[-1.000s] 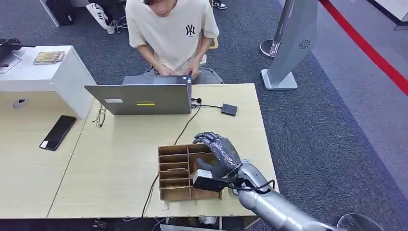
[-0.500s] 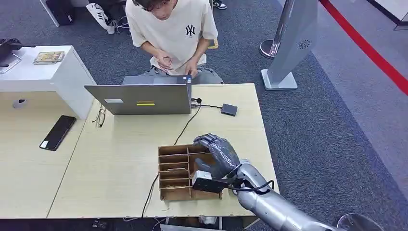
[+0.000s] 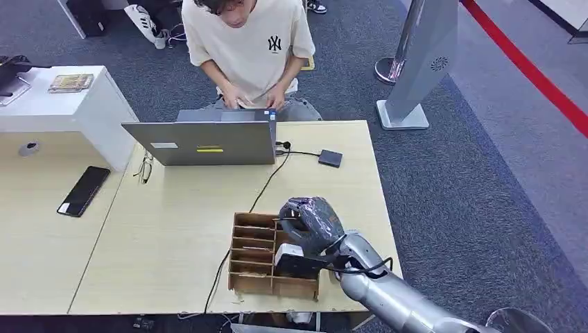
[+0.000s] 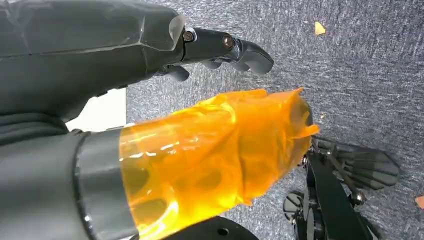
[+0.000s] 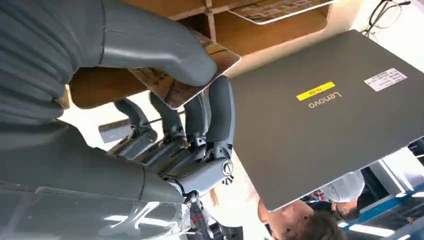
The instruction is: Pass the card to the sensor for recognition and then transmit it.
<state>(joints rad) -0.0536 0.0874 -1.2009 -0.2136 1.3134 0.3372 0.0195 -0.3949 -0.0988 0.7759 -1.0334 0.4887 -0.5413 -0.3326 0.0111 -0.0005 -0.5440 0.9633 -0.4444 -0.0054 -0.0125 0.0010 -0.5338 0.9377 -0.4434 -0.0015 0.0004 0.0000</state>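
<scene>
Right hand point(image 3: 313, 223): hovering over the right-hand column of the wooden organizer point(image 3: 253, 258), pinching a card point(image 5: 187, 75) between the thick thumb and the darker fingers point(image 5: 212, 117), as seen in the right wrist view.
Card: sitting in the right hand directly above the organizer's compartments, tilted, one corner sticking out past the thumb.
Left hand point(image 4: 165, 90): hanging over grey carpet, holding nothing, fingers stretched out and slightly apart, thumb wrapped in orange film.
Wooden organizer: standing at the near edge of the surface point(image 3: 166, 236), near its right corner; divided into narrow slots on its left and wider bays on its right; holding another card point(image 5: 280, 9) lying flat in a compartment, seen in the right wrist view; contents of the other slots too small to tell.
Open room: bare surface stretching left of the organizer and beyond it toward the laptop point(image 3: 201, 142).
Cable point(image 3: 267, 182): running from the laptop side past the organizer's left wall and over the near edge.
Sensor point(image 3: 330, 157): lying beyond the organizer, well apart from it, near the far right edge.
Person point(image 3: 246, 48): sitting beyond the organizer, behind the laptop, hands in front of the body.
</scene>
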